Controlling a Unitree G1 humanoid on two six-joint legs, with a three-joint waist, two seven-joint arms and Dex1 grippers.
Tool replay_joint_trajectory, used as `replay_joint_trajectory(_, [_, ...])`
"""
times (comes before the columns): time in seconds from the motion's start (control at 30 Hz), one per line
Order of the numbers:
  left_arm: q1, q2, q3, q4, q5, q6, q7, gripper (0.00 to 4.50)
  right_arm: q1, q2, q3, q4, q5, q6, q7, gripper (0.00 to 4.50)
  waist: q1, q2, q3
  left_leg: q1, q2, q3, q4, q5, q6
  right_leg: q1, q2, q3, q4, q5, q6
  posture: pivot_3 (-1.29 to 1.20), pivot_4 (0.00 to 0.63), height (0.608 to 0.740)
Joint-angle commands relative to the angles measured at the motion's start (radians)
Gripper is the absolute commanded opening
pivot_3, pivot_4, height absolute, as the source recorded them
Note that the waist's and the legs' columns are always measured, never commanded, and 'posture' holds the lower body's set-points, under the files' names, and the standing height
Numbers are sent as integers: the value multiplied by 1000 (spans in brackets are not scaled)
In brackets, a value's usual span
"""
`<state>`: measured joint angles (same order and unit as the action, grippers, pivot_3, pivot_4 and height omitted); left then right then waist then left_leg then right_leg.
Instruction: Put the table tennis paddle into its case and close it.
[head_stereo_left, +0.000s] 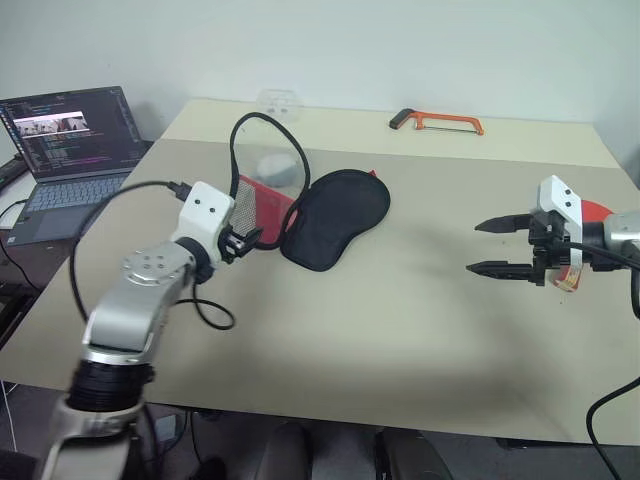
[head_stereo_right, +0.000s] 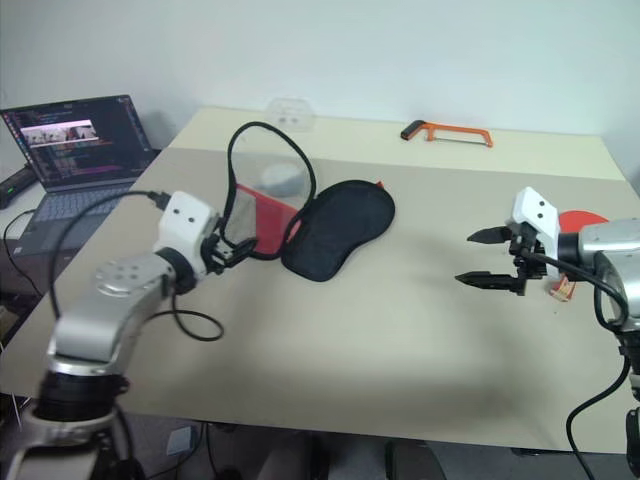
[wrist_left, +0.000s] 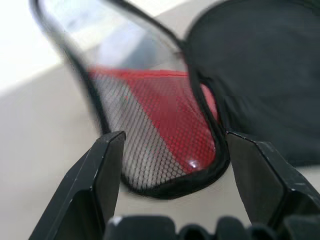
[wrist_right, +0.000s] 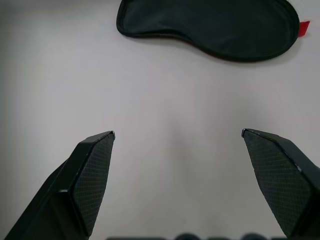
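The case (head_stereo_left: 335, 215) shows a black lining, with red fabric under a black mesh pocket (wrist_left: 160, 145) and black edging. The paddle (head_stereo_right: 582, 220) shows red. A hacksaw (head_stereo_left: 440, 121) has an orange frame. The table (head_stereo_left: 380, 330) is plain beige.

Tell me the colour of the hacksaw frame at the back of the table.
Orange, with a black grip at one end; the hacksaw shows best in the left eye view.
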<state>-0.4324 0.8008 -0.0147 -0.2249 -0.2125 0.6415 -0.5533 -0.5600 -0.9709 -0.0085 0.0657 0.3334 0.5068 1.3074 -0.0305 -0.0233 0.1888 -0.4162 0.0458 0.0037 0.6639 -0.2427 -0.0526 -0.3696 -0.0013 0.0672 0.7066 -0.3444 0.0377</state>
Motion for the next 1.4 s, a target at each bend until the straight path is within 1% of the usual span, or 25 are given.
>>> replay_joint_trajectory(0.03, [12,59,-76,-47,33,-78,-135,3458,11,-27,-40,-31,11,-12,-5,4500,0,0,0,0,0,0,0,0,0,0,0,0,-1,0,0,0,150,740])
replay_joint_trajectory(0.1, [16,54,-90,-40,51,-83,-135,3458,17,-28,-44,-37,14,-10,-8,4500,0,0,0,-1,0,1,-1,0,0,0,0,0,-3,0,0,0,150,740])
replay_joint_trajectory(0.23, [5,-18,-121,14,102,-47,-67,3458,32,-31,-51,-45,15,-8,-12,4500,0,0,0,-1,1,0,-1,0,1,0,0,0,-3,0,0,0,150,740])
replay_joint_trajectory(0.33, [-40,-131,-145,68,158,-37,32,3458,27,-28,-46,-53,17,-2,-14,4500,1,0,0,-1,0,0,-1,0,1,0,0,0,-3,0,0,0,150,740])
replay_joint_trajectory(0.43, [-75,-258,-99,98,138,22,111,3458,18,-30,-45,-51,19,0,-13,4500,4,0,0,-2,0,-1,0,0,1,0,0,0,-3,0,0,0,150,740])
replay_joint_trajectory(0.53, [-97,-320,-87,143,151,58,159,3458,18,-33,-45,-49,18,-2,-12,4500,3,0,0,-2,0,-1,0,0,1,0,0,0,-3,0,0,0,150,740])
replay_joint_trajectory(0.63, [-119,-345,-115,202,188,67,193,3458,17,-33,-42,-51,17,1,-14,4500,-2,0,0,-2,0,0,-1,0,1,-1,0,0,-2,0,0,0,150,740])
replay_joint_trajectory(0.77, [-140,-369,-91,222,192,68,220,3458,19,-34,-42,-53,17,3,-15,4500,1,0,0,-2,0,-1,0,0,1,0,0,0,-2,0,0,0,150,740])
replay_joint_trajectory(0.87, [-137,-358,-62,223,186,88,227,3458,25,-37,-46,-57,19,6,-15,4500,1,0,0,-2,0,-1,0,0,1,0,0,0,-2,0,0,0,150,740])
replay_joint_trajectory(0.97, [-137,-367,-31,281,166,113,224,3458,25,-37,-45,-58,20,9,-17,4500,0,0,0,-1,0,-1,0,0,1,0,0,0,-1,0,0,0,150,740])
replay_joint_trajectory(1.13, [-181,-434,6,403,107,152,199,3458,8,-27,-32,-48,17,6,-17,4500,4,0,0,-1,0,-1,1,0,1,0,0,-2,-1,0,0,0,150,740])
replay_joint_trajectory(1.4, [-252,-479,-58,486,126,95,148,3458,-3,-24,-25,-42,14,2,-14,4500,7,1,0,-1,-1,-1,1,0,1,1,0,-2,0,0,0,0,150,740])
